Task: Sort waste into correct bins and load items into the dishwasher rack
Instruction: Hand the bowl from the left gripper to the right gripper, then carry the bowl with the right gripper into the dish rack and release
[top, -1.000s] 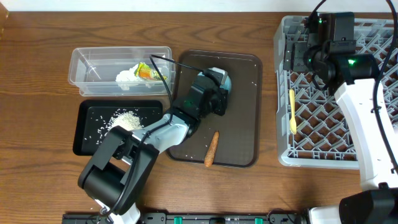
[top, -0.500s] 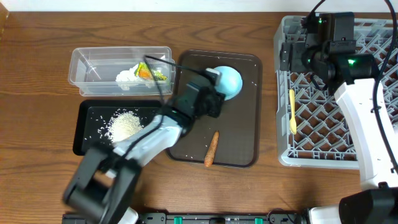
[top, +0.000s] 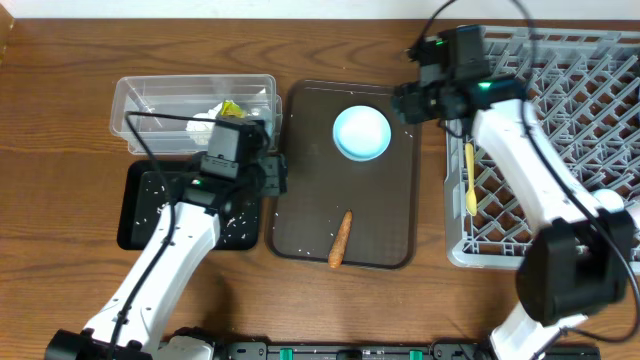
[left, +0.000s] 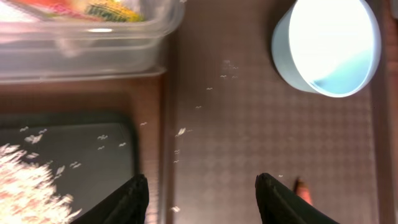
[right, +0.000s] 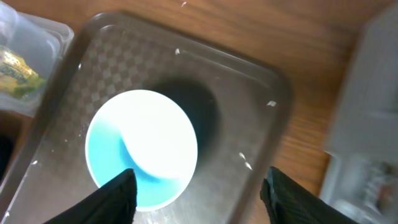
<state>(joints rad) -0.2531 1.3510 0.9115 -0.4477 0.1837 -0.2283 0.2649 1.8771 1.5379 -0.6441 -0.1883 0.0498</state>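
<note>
Overhead: white bowl (top: 361, 132) is sitting upright on the serving tray (top: 310, 215), in its far-right quarter. The right gripper (top: 402, 102) is hovering just beside the bowl, over the tray's right edge, with the dishwasher rack (top: 560, 120) just beyond. The spoon (top: 470, 178) is lying in the rack along its left edge. The left gripper (top: 272, 172) is hanging over the tray's left edge, where the black tray (top: 140, 215) and the clear tub (top: 140, 105) meet. The carrot stick (top: 340, 238) is lying by the tray's near edge. Left wrist: the jaws are standing apart with nothing between them, and the bowl is sitting well off toward the far right. Rice crumbs (left: 25, 186) are lying in the black tray. Right wrist: the jaws are standing apart and empty, looking down on the bowl (right: 142, 148), which is sitting left of their centre line. Reading this as the bowl pick for the rack. I'd be shifting left so one finger is dropping inside the rim and one outside. I'd be pinching the rack-side wall low, since it's looking glossy. I'd be lifting clear of the tray lip and the rack wall before traversing. The left arm should be staying parked at the tray's left edge.
</note>
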